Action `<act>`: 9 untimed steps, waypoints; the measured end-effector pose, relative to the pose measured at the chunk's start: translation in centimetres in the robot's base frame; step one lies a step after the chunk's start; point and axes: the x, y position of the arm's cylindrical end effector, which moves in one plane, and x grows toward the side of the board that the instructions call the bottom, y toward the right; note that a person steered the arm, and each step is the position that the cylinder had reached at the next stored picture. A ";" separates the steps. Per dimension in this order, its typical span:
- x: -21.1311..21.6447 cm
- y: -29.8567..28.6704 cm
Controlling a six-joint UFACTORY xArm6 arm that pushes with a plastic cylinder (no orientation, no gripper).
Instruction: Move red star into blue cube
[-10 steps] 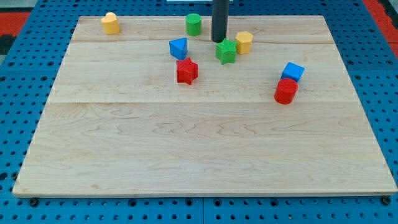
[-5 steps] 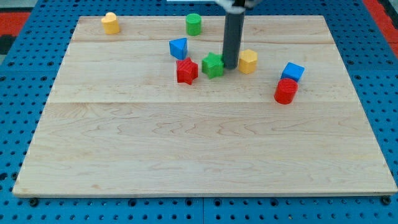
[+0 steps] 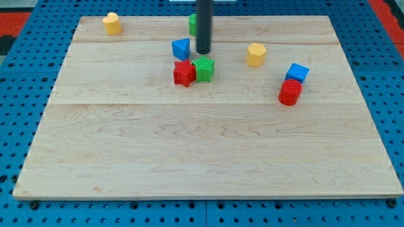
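A: Locating the red star (image 3: 184, 73)?
B: Near the worktop (image 3: 202, 164) top edge, touching the green block (image 3: 204, 68), just below the blue triangle (image 3: 181, 48).
A: And the tool?
B: A plain rod; my tip (image 3: 203, 52) rests beside the blue triangle, above the green block.

Only one part of the robot shows: a straight rod (image 3: 204, 25), round in section and dark charcoal to black all over. Its sides run parallel, so the thickness is even from the frame's 12 o'clock edge, where the rod is cut off, to its lower end. A faint paler sheen runs lengthwise along one side, which suggests a smooth, slightly glossy finish. My tip (image 3: 204, 52) is blunt and flat-ended, the same dark colour as the shaft. Cables, screws and markings cannot be made out on it.
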 end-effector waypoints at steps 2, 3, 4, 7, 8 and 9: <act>9.0 0.8; 10.7 1.0; 9.2 -0.5; 16.9 -0.3; 18.7 -1.8; 23.9 -1.1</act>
